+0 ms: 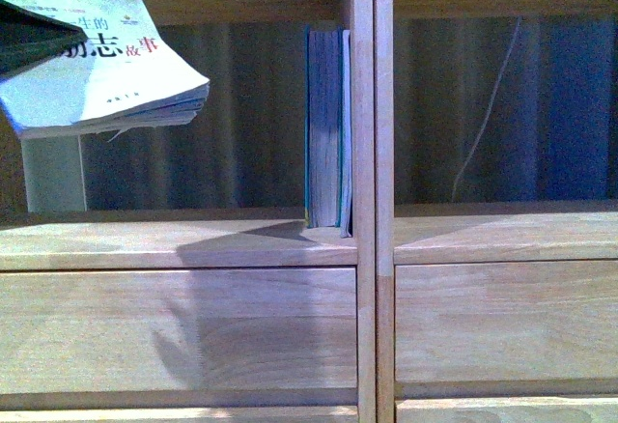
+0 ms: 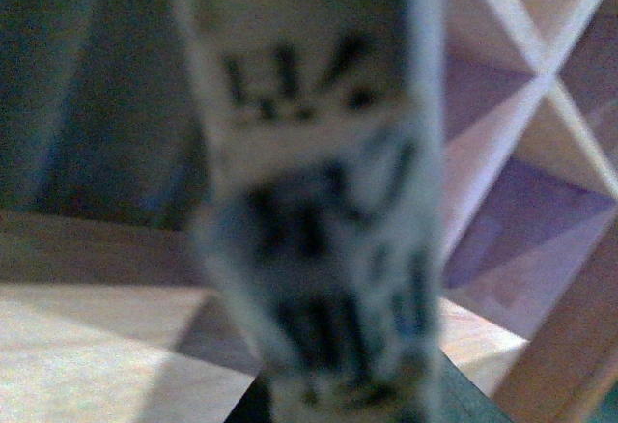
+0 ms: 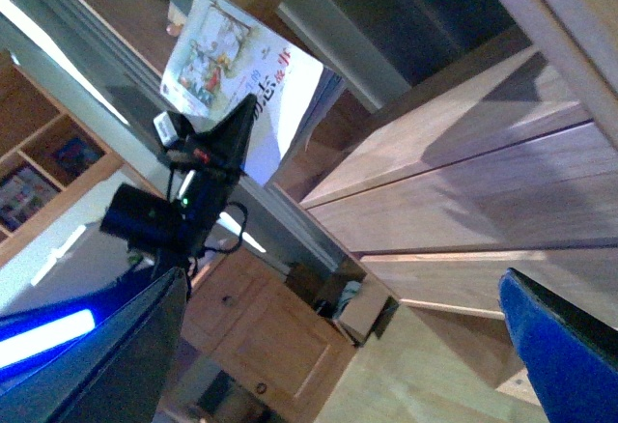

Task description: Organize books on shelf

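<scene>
The white softcover book (image 1: 97,66) with a colourful cover and black lettering hangs tilted at the upper left of the front view, in front of the left open compartment of the light-wood shelf (image 1: 174,244). My left gripper (image 1: 19,42) is shut on it; only a dark finger shows. The left wrist view shows the book's cover (image 2: 309,201) blurred and very close. The right wrist view shows the book (image 3: 241,85) held by the left gripper (image 3: 227,143). The teal book (image 1: 328,128) stands upright near the centre divider. My right gripper (image 3: 348,346) is open and empty. The slim pale book stands between the teal book and the divider.
The shelf's centre divider (image 1: 374,191) splits two columns. Drawer-like panels (image 1: 179,331) lie below the compartments. The right compartment (image 1: 502,114) holds no books; a thin white cord (image 1: 488,114) hangs behind it. A wooden cabinet (image 3: 261,346) shows in the right wrist view.
</scene>
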You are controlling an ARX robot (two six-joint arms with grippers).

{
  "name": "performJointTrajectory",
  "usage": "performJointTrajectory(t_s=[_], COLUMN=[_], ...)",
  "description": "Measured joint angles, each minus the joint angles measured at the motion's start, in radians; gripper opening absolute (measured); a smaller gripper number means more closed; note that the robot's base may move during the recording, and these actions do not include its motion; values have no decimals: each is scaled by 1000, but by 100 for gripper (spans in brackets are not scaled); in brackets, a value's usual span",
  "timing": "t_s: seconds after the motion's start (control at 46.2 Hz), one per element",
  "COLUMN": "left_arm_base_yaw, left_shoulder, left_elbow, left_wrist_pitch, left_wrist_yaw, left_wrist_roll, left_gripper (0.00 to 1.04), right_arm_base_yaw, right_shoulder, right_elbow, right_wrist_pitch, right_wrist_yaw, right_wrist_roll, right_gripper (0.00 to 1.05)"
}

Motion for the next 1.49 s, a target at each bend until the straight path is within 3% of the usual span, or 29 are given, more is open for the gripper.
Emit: performJointTrajectory(t_s=[0.281, 0.476, 0.779, 0.908, 1.298, 1.493], left_arm_base_yaw=[-54, -117, -258, -307, -401, -410], left_shoulder=[204, 338, 555, 600, 602, 590], left_elbow=[260, 427, 709, 724, 588, 551], left_wrist_pitch=[-252, -336, -407, -389, -262, -216], left_wrist_yaw=[-189, -304, -503, -594, -702, -784], left_wrist_roll=[389, 639, 943, 1001, 1098, 1136], left_gripper=[7, 7, 7, 7, 7, 43], right_arm_base_yaw=[-148, -244, -284, -284, -284, -284], right_shoulder=[-227, -349, -394, -394, -395, -395], right_elbow=[-24, -26, -31, -31, -31, -31], right_wrist_pitch=[-209, -264, -306, -306, -306, -306], right_wrist_yaw=[-80, -126, -116, -116, -116, -116], right_wrist_roll=[-208, -293, -332, -332, -335, -335], right_gripper=[98, 98, 98, 98, 98, 98])
